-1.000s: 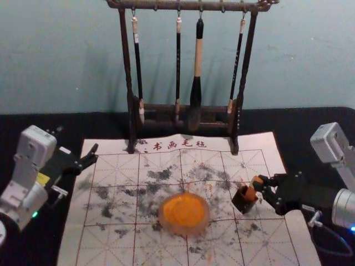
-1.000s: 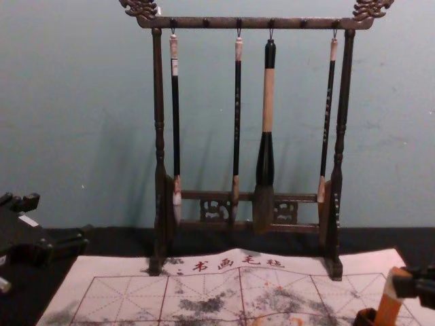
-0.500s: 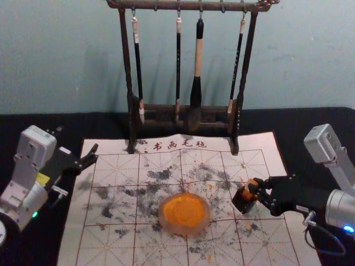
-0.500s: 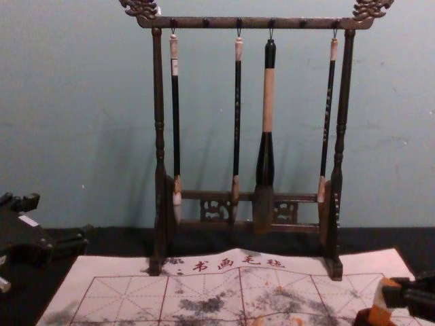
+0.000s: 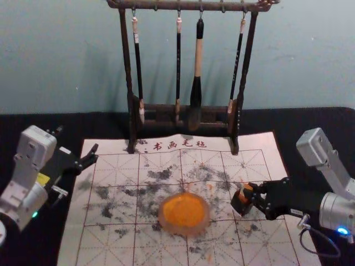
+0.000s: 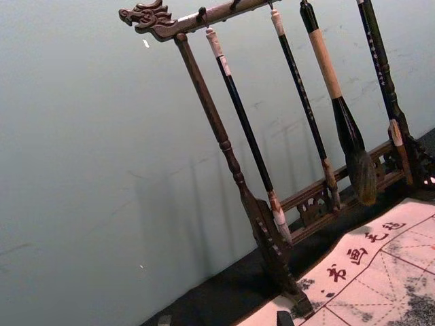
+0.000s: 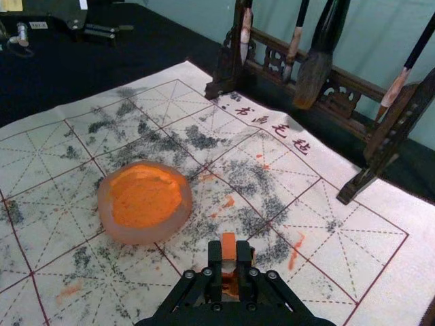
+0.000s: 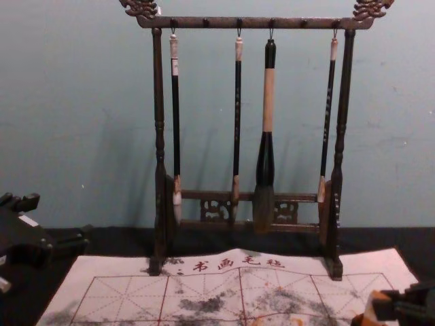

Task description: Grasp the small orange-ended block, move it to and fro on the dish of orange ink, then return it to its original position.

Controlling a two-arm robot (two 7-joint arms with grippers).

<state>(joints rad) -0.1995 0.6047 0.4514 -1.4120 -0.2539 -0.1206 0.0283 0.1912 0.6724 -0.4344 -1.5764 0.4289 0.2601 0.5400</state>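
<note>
"What's nearest us?"

"The dish of orange ink, on the calligraphy felt. Near it, over on the robot's right, is a small dark pot"

"And the orange-ended block?"

"At the pot, its lower part seemingly inside, leaning slightly. The right gripper is clamped on its sides, near the upper orange end"

"Heavy, do you think?"

"Light, I'd say, and stiff, so a firm pinch shouldn't hurt it. Smooth too, and probably slippery wherever ink coats it. I'd take it squarely by its flat pale sides, clear of the end that rubs the ink, or it could twist against the dish"

"And the other arm?"

"Parked farther off, the left gripper by the felt's far left corner, fingers apart with nothing between them. Behind is the wooden brush rack, calligraphy brushes hanging"
</note>
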